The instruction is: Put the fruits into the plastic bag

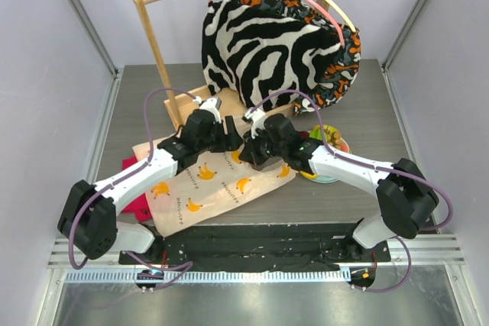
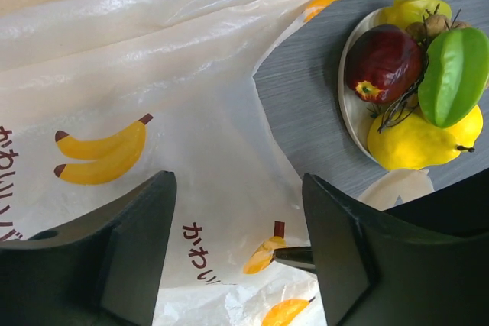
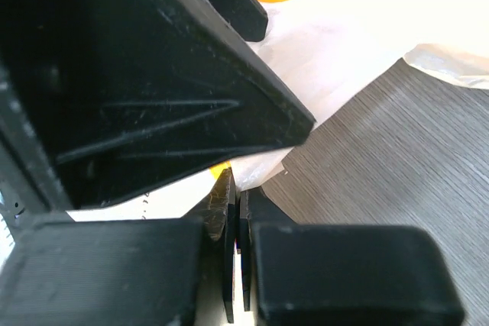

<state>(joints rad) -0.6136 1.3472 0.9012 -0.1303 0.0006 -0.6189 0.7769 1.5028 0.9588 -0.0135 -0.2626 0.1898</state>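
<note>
Your left gripper [image 2: 237,188] hangs just over the plastic bag [image 1: 206,188] with its two fingers spread wide and nothing caught between them; the banana-printed film shows in the gap. Your right gripper [image 3: 235,188] is clamped tight, and an edge of the bag's film runs in between its tips, so it looks pinched on the bag. The two grippers sit just beside each other near the middle of the tabletop [image 1: 367,97], over the bag's far right part. In the right wrist view one left finger fills the upper left.

The bag lies mostly flat on the tabletop, left of centre and reaching toward the near edge. Its left side lies over a red cloth [image 1: 136,196] close to the tabletop's left edge.

None of the fruits [image 2: 416,74] are in the bag. They are piled on a round plate [image 2: 348,104] right of centre on the tabletop, just past the bag's right edge. You can pick out a dark red apple [image 2: 382,62], a ridged green fruit [image 2: 454,74], a yellow lemon [image 2: 416,143], another yellow fruit [image 2: 412,11] behind them and some brownish grapes [image 2: 435,24].

Along the far edge stands a wooden rack [image 1: 153,36] with a zebra-striped garment [image 1: 260,51] hanging from it.
</note>
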